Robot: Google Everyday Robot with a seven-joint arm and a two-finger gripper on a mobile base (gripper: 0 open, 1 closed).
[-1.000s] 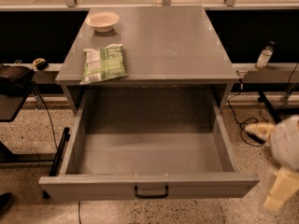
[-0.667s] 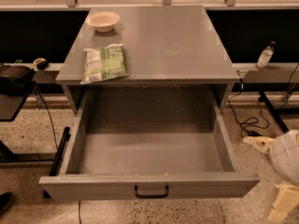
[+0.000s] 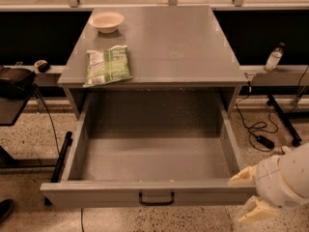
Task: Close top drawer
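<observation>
green snack bag (image 3: 107,65) and bowl (image 3: 106,21) up left on the cabinet top (image 3: 193,42). below, top drawer (image 3: 154,153) pulled all the way out, black handle (image 3: 156,198) mid-front. far right, gripper (image 3: 247,195) right at the drawer front's right end, fingers spread apart, can't tell if touching.

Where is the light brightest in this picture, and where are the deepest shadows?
Camera view: brightest on the cabinet top and the pale claw, open by the front right corner of the top drawer; darkest in the recesses beside the cabinet.

Speckled floor (image 3: 29,144) beneath lower-right gripper (image 3: 245,195); side benches (image 3: 273,78).
</observation>
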